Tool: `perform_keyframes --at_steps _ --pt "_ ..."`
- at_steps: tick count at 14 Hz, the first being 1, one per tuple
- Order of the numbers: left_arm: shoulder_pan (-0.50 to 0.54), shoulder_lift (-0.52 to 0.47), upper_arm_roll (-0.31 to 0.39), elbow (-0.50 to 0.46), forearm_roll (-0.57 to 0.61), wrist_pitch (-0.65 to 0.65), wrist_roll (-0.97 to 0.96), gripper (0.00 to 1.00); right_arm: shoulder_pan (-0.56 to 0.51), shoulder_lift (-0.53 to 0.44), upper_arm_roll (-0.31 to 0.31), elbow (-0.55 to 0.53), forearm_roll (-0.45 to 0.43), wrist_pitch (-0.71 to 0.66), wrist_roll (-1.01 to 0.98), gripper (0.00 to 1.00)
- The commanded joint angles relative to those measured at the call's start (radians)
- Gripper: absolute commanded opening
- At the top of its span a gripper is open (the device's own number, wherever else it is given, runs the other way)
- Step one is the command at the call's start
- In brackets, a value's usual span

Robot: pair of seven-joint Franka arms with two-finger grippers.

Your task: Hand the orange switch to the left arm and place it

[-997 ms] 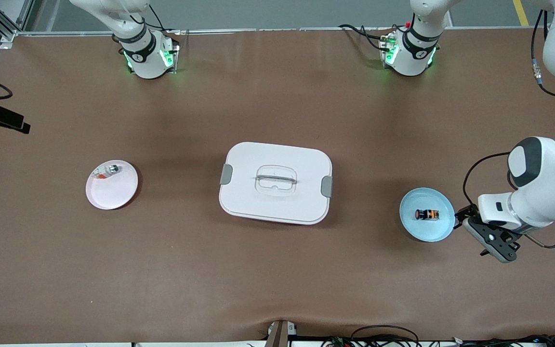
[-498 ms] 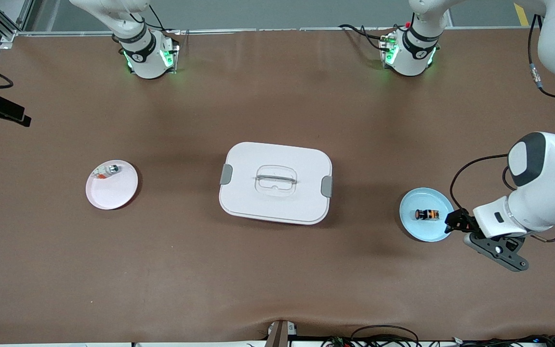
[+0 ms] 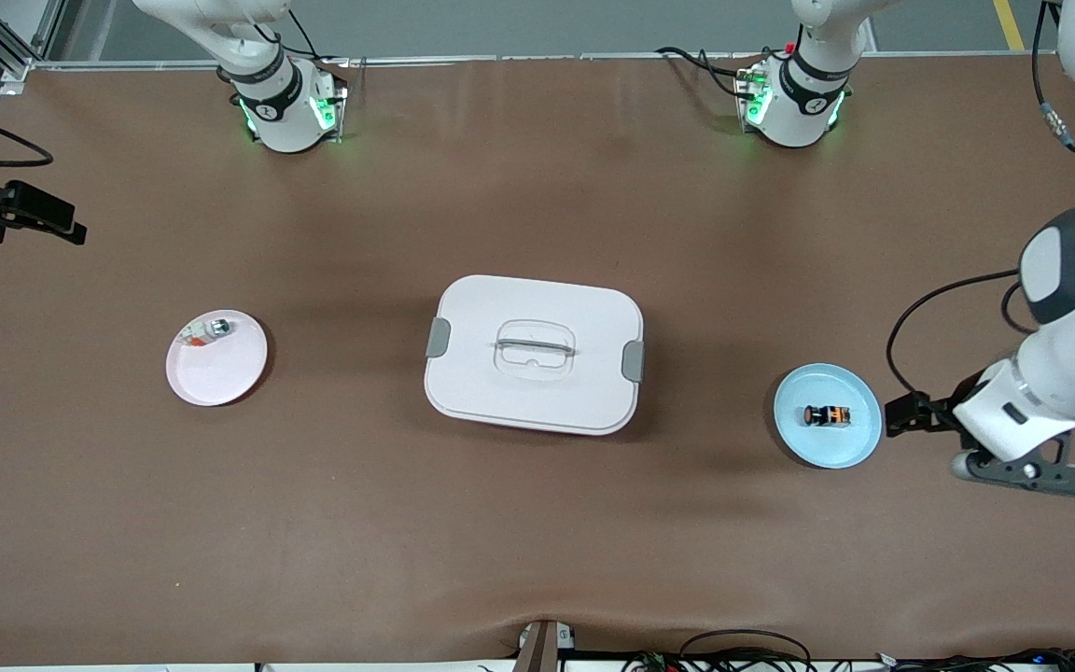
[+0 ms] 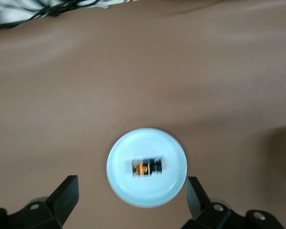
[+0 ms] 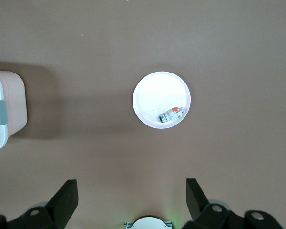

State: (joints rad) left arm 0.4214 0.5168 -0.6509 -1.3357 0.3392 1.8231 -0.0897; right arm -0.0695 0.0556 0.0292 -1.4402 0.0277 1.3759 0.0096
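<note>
**At the table's left-arm end, grippers wait open**

Front view: the orange switch (image 3: 827, 415) is seen lying on a blue plate (image 3: 850, 453), the box (image 3: 534, 354) mid-table.

Left wrist view: the left gripper (image 4: 132, 202) is held spread wide and empty above the plate.

Right wrist view: the right gripper (image 5: 132, 202) is likewise spread, empty, over bare table near a white plate (image 5: 155, 93).

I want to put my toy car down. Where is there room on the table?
Bare table lies between the pink plate and the box, and along the edge nearest the front camera. It is crowded by the blue plate, where the left tool is.
</note>
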Motion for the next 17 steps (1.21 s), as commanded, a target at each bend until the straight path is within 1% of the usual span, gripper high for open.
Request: perform_keyframes --at_steps 1,4,5,6,7,8,9,10,12,13,15,17 --pt "0.007 -0.098 0.005 -0.017 -0.014 -0.106 -0.027 1.0 -0.004 -0.063 -0.003 -0.081 0.018 0.044 -0.006 1.0" --pt "0.01 -0.171 0.014 -0.019 -0.016 -0.163 -0.012 1.0 -0.004 -0.099 -0.003 -0.126 0.02 0.063 -0.006 1.0" --pt "-0.003 -0.196 0.046 -0.019 -0.013 -0.183 -0.01 1.0 -0.004 -0.102 -0.003 -0.131 0.02 0.065 -0.005 1.0" --pt "-0.033 -0.239 0.098 -0.026 -0.017 -0.205 0.001 1.0 -0.004 -0.111 -0.003 -0.14 0.02 0.072 -0.005 1.0" --pt "-0.086 -0.266 0.15 -0.028 -0.035 -0.253 0.01 1.0 -0.003 -0.126 -0.003 -0.163 0.02 0.089 -0.006 1.0" --pt "-0.125 -0.293 0.216 -0.031 -0.081 -0.278 0.016 1.0 -0.003 -0.143 -0.003 -0.181 0.02 0.106 -0.006 1.0" --pt "-0.157 -0.332 0.281 -0.042 -0.159 -0.287 0.031 1.0 -0.001 -0.145 -0.003 -0.186 0.02 0.109 -0.006 1.0" --pt "-0.199 -0.368 0.35 -0.071 -0.207 -0.292 0.041 1.0 -0.001 -0.145 -0.003 -0.186 0.02 0.109 -0.006 1.0" --pt "-0.31 -0.435 0.482 -0.135 -0.227 -0.292 0.083 1.0 -0.001 -0.142 -0.003 -0.183 0.018 0.106 -0.006 1.0" --pt "-0.338 -0.473 0.522 -0.178 -0.238 -0.288 0.137 1.0 -0.001 -0.142 -0.003 -0.183 0.018 0.106 -0.008 1.0" --pt "-0.351 -0.533 0.572 -0.238 -0.319 -0.275 0.15 1.0 -0.003 -0.142 -0.003 -0.183 0.018 0.106 -0.008 1.0" --pt "-0.368 -0.587 0.576 -0.296 -0.322 -0.271 0.137 1.0 -0.001 -0.143 -0.003 -0.183 0.018 0.111 -0.007 1.0"
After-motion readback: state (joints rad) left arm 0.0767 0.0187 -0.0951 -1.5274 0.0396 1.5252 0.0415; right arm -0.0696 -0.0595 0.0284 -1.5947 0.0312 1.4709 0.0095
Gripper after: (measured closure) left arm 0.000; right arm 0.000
